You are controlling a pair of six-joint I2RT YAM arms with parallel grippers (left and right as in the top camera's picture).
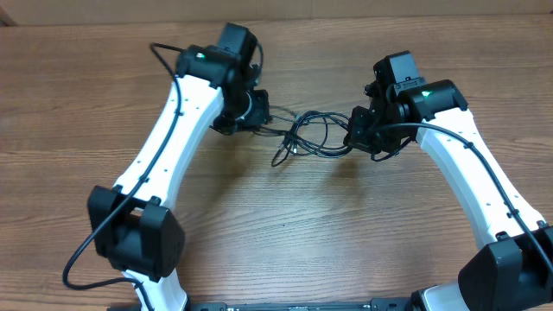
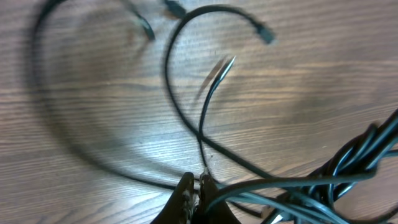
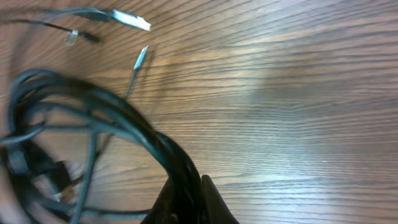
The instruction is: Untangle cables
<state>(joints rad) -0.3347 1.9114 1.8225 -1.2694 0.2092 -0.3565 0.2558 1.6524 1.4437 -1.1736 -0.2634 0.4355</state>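
Between the two grippers, above the wood table [image 1: 285, 229], the cables [image 1: 309, 135] hang as one loose black tangle of loops. At its left edge sits the left gripper [image 1: 253, 111], at its right edge the right gripper [image 1: 359, 130]; both reach into it.

Left wrist view:
- The left gripper [image 2: 198, 185] is clenched on one thin cord [image 2: 204, 121].
- That cord bends off to the right; another runs straight ahead of the fingertips and ends in a bare silver tip [image 2: 231, 61].
- Ahead, a wide loop [image 2: 173, 87] curves round to a dark plug [image 2: 264, 32].
- Further ahead and to the left are two more plug ends [image 2: 146, 28], blurred.
- Right of the fingertips, a thick bunch [image 2: 351, 162] of cords crosses the frame corner.

Right wrist view:
- The right gripper [image 3: 186, 196] is pinched on a heavy coil [image 3: 140, 130], which drops between the fingers.
- The pinch point sits at the frame edge, so the hold looks firm but is only partly seen.
- Ahead and left of the fingertips are a flat silver plug [image 3: 132, 20], a slim jack tip [image 3: 143, 55] and a small pale connector [image 3: 71, 38].
- Any print on these is too blurred to read.

Around: thicker arm wiring [image 1: 78, 257] runs along the white arms. A green light [image 1: 200, 56] shows on the left wrist. From overhead, the black wrist housings cover both grip points.
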